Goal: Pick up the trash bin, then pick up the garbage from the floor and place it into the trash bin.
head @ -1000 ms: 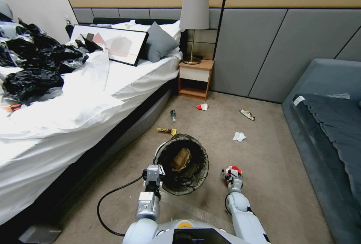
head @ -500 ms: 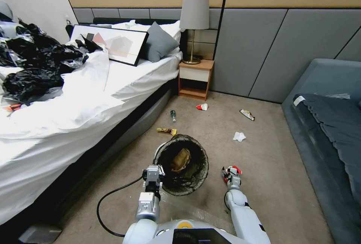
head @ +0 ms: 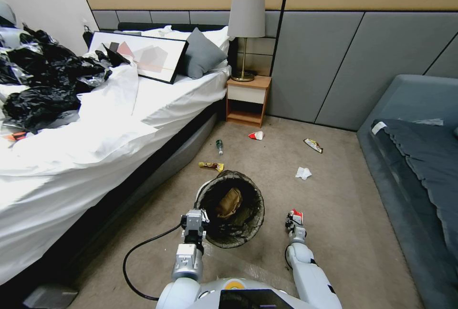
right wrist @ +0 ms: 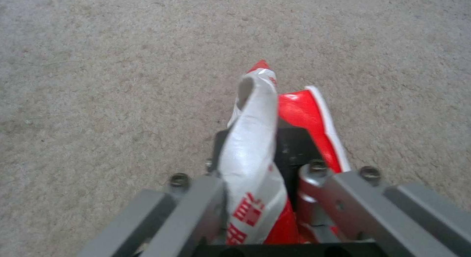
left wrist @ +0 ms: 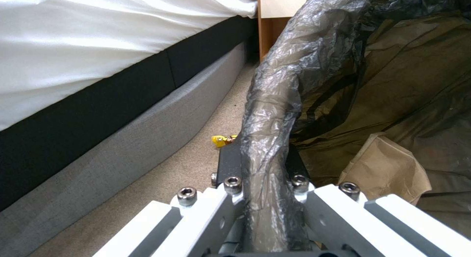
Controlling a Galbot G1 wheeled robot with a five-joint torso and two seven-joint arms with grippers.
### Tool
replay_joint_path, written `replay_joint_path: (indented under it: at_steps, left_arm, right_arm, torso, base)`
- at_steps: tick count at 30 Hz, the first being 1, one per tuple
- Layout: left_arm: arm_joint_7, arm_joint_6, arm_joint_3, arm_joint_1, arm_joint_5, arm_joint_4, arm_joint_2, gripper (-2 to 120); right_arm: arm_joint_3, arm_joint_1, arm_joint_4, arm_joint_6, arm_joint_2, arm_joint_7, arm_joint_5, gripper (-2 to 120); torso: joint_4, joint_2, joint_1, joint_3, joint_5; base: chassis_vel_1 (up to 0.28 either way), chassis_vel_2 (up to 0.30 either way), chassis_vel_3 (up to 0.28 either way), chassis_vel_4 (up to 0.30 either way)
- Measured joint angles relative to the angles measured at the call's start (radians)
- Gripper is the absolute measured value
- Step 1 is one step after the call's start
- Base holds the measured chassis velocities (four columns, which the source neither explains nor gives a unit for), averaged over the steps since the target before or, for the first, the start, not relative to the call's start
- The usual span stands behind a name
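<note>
Two grippers are engaged. The left gripper is clamped on the near rim of the trash bin; in the left wrist view the liner-wrapped rim is seen pinched between the fingers. The bin is held over the carpet, just beside the bed, and a tan paper piece is seen inside it.

The right gripper is closing on a red-and-white wrapper, down at the carpet just right of the bin, not over its opening.

Remaining garbage is spread on the floor beyond the bin: a yellow snack wrapper just past the far rim, a small bottle near the bed base, a second red-and-white wrapper in front of the nightstand, a dark wrapper toward the wall, and a white tissue wad between that and the right gripper. Black plastic bags are piled on the bed.
</note>
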Motion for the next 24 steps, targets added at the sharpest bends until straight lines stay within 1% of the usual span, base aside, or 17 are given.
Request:
replay_joint_path:
  at_steps: [2,3,13,18,21,22,24]
  left_arm:
    - [0.000,0.000,0.000,0.000,0.000,0.000,0.000,0]
    - [-0.001,0.000,0.000,0.000,0.000,0.000,0.001,0]
    - [0.000,0.000,0.005,-0.001,0.000,0.001,0.000,0]
    - [0.000,-0.001,0.005,-0.001,0.000,0.001,0.000,0]
    - [0.000,0.000,0.006,-0.002,0.000,0.001,0.000,0]
    - [0.000,0.000,0.006,-0.002,0.000,0.001,0.000,0]
    - [0.000,0.000,0.007,-0.002,0.000,0.002,0.000,0]
  right_arm:
    - [0.001,-0.001,0.000,0.000,0.000,0.000,0.000,3]
    - [0.003,-0.003,0.003,0.001,0.000,0.000,0.000,0]
    - [0.005,-0.017,0.033,0.002,-0.001,-0.012,0.007,0]
    - [0.009,-0.026,0.062,0.003,0.000,-0.013,0.007,0]
    - [0.009,-0.056,0.134,0.005,0.002,-0.014,0.008,0]
    - [0.009,-0.056,0.134,0.005,0.002,-0.014,0.008,0]
    - [0.017,-0.094,0.225,0.016,0.010,-0.011,0.013,0]
  torso:
    - [0.0000,0.000,0.000,0.000,0.0000]
    - [-0.0001,0.000,0.000,0.000,-0.0001]
    - [-0.0005,0.000,0.000,0.000,0.0001]
    - [-0.0002,0.000,0.000,0.000,0.0001]
    - [-0.0001,0.000,0.000,0.000,0.0001]
    - [-0.0001,0.000,0.000,0.000,0.0001]
    - [0.0000,0.000,0.000,0.000,0.0000]
  base:
    - [0.000,0.000,0.000,0.000]
    - [0.000,0.000,0.000,0.000]
    - [0.000,0.000,0.000,0.000]
    - [0.000,0.000,0.000,0.000]
    - [0.000,0.000,0.000,0.000]
    - [0.000,0.000,0.000,0.000]
    - [0.000,0.000,0.000,0.000]
